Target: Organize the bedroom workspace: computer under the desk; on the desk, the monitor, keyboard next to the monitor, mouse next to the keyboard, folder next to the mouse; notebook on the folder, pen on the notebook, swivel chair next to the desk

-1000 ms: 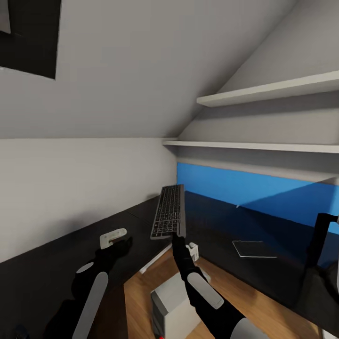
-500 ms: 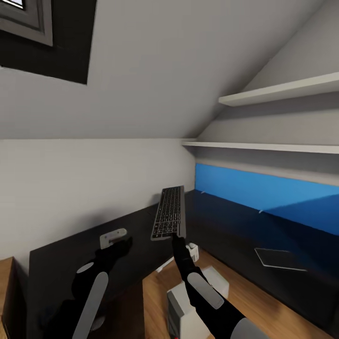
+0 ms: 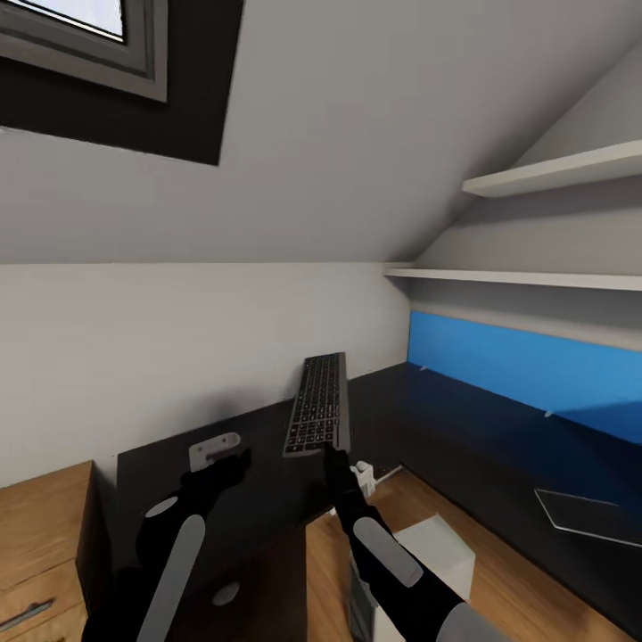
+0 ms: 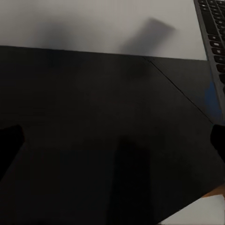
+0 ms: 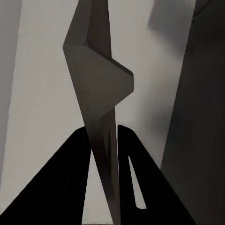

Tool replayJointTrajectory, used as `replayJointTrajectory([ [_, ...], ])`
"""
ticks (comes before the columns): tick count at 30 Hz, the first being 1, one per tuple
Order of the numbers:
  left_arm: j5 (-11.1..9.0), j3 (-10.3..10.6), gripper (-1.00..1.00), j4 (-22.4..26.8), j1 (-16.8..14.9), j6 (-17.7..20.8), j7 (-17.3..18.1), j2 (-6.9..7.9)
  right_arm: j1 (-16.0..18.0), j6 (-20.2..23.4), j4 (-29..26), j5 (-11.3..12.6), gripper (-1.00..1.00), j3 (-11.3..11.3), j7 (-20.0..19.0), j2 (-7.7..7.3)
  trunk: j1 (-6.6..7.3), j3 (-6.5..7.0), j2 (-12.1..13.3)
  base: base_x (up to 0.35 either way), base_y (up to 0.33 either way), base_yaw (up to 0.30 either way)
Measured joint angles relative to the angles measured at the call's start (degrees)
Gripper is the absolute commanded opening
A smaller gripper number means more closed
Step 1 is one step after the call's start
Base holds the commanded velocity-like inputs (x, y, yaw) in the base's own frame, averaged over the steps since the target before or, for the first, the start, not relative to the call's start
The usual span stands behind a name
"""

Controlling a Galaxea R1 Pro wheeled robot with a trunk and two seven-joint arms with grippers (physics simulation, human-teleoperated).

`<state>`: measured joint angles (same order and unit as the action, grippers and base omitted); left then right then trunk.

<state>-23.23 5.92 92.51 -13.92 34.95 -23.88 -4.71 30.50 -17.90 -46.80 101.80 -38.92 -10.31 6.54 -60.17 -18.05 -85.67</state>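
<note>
Above the dark surface [image 3: 267, 464], right claw [image 3: 328, 453] pinches the keyboard [image 3: 318, 403]; left claw [image 3: 234, 461] spread; computer [image 3: 419, 571] at 5 o'clock, shelves [image 3: 535, 278] at 2.

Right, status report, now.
Right gripper shut on keyboard, held above desk. Left gripper open, empty. Nothing in the way.

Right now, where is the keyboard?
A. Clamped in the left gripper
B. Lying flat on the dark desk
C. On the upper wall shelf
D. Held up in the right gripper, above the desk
D: the right gripper pinches the keyboard by its near edge, raised over the desk.
</note>
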Motion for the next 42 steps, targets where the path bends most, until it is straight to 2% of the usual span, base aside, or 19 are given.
replayJointTrajectory([
  [14,-0.1,0.0,1.00,0.0,0.0,0.0,0.0,-0.03,0.0,0.1,-0.1,0.0,-1.00,-0.2,-0.1,-0.11,-0.02,0.00,0.0,-0.042,0.000,0.271],
  [21,-0.1,0.0,1.00,-0.1,0.0,0.0,0.0,-0.03,0.0,0.5,-0.3,0.2,-1.00,0.0,-0.3,-0.43,-0.03,0.00,0.0,-0.291,-0.063,0.032],
  [26,-0.1,0.0,1.00,-0.1,0.0,0.1,0.0,-0.03,0.0,3.2,-0.4,0.0,-1.00,0.0,-0.2,-0.40,0.00,0.00,0.0,-0.055,-0.026,0.002],
  [35,-0.1,0.0,1.00,-0.3,0.0,0.2,0.0,-0.04,0.0,3.6,-0.4,0.0,-1.00,0.1,-0.3,-0.43,-0.01,0.00,0.0,-0.015,-0.001,0.000],
  [42,-0.2,0.0,1.00,-0.3,0.0,0.2,0.0,-0.10,0.0,3.3,-0.7,0.1,-1.00,-0.2,-0.9,-0.20,-0.03,0.00,0.0,-0.258,0.000,0.000],
])
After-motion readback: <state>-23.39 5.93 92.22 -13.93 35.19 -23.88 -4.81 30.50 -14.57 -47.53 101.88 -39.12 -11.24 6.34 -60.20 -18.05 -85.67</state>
